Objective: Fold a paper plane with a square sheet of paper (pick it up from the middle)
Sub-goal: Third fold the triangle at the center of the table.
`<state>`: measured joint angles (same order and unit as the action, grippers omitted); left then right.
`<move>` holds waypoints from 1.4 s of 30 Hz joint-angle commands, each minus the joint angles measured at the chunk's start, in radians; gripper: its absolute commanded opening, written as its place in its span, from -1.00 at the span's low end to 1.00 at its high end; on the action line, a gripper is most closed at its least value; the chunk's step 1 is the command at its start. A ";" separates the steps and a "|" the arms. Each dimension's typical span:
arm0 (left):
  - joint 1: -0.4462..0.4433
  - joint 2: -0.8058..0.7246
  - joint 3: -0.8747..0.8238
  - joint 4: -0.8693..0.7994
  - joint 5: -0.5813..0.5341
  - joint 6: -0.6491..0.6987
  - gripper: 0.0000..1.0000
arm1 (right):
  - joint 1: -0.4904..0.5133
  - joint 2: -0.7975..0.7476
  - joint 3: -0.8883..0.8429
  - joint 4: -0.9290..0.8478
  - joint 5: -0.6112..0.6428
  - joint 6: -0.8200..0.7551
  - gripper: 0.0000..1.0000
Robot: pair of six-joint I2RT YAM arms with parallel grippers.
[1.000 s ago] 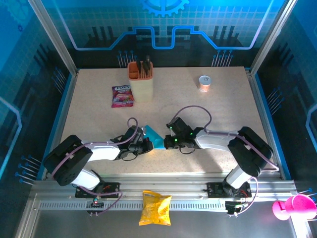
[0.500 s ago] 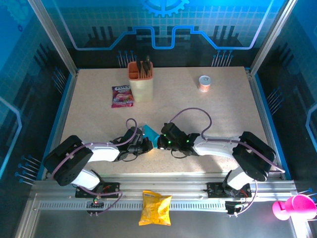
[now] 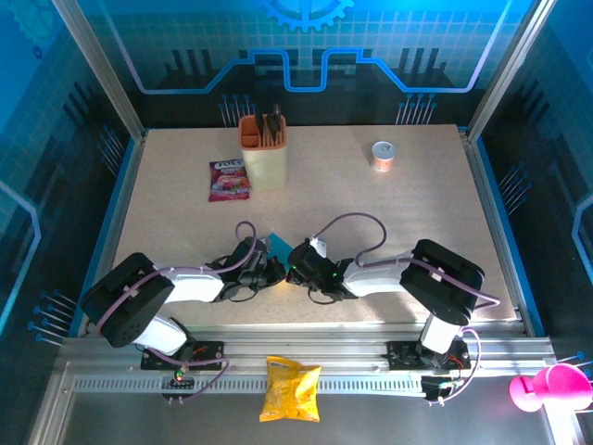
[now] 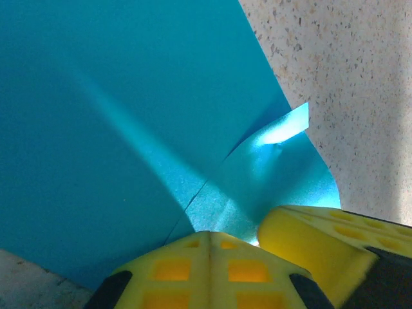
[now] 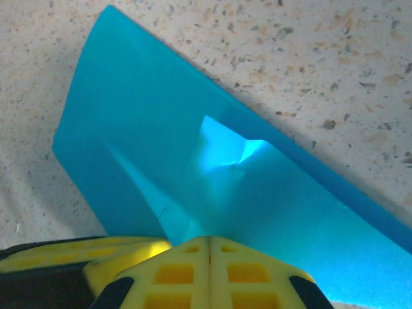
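Though creased, apparently matte cyan paper [image 5: 148, 148]

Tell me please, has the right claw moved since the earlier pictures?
Yes. The right claw has slid left, farther from the small cup and nearer the line of the orange-cream holder.

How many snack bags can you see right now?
2. A pink packet lies on the table, just left of the orange holder. A yellow crisp bag lies on the metal rail at the near edge. More could be hidden.
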<state>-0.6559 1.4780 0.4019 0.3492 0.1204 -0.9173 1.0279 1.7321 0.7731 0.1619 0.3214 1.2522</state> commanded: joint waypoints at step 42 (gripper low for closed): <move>0.016 0.057 -0.037 -0.139 -0.075 -0.044 -1.00 | -0.254 -0.379 -0.245 -0.404 0.077 0.040 -1.00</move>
<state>-0.6510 1.5017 0.4023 0.3820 0.1238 -0.9699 0.7918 1.3983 0.5179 -0.0719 0.3416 1.3746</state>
